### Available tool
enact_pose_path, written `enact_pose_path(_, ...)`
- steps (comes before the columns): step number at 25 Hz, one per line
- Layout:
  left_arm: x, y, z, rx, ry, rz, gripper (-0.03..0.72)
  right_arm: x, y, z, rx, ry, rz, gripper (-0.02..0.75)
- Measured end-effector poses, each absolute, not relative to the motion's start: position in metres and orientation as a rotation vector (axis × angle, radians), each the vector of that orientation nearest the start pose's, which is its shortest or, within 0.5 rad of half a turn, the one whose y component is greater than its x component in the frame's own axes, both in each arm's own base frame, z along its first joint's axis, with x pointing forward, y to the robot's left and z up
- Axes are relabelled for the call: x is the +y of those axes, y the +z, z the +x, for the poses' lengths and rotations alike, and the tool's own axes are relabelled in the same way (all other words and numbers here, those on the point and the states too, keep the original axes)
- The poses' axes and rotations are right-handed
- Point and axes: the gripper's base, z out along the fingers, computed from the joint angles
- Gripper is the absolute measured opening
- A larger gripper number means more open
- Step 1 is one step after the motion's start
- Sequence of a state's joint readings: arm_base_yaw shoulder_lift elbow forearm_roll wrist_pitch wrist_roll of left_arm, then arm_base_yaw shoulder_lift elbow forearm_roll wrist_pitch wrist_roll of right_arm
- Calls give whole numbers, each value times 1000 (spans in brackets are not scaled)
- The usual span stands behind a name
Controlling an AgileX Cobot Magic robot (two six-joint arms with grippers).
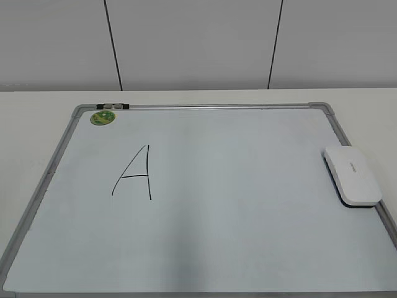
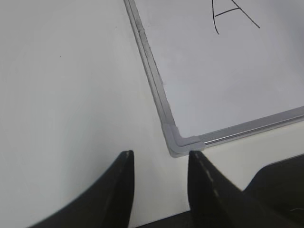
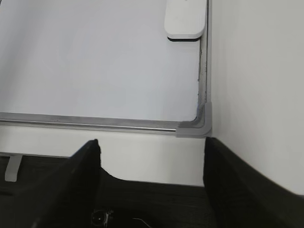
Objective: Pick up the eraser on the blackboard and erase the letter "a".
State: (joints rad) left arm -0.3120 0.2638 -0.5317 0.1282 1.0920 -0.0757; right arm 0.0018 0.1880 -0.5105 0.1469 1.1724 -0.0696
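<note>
The board is a white dry-erase board with a grey frame, lying flat on the table. The white eraser rests on its right edge, partly over the frame; it also shows at the top of the right wrist view. No small lowercase "a" shows; only a large angular capital "A" is drawn left of centre, and it appears in the left wrist view. My left gripper is open and empty by the board's near left corner. My right gripper is open and empty before the near right corner.
A small round green magnet sits at the board's far left corner, beside a small clip on the top frame. White table surface surrounds the board. A white panelled wall stands behind. Neither arm shows in the exterior view.
</note>
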Motion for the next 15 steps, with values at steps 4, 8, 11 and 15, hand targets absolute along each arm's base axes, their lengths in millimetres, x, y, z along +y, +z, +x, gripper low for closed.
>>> enact_pose_path(4,2,277,25,2241,-52,276,275,10,271,16,2326,117,-86,502)
enact_pose_path(8,3,277,22,2224,-55,273,267,9,271,16,2328,96,-86,502)
enact_pose_path(11,3,277,22,2224,-55,273,264,8,271,16,2332,92,-86,502)
enact_pose_path(15,3,277,22,2224,-55,274,263,5,269,11,2378,46,-80,502)
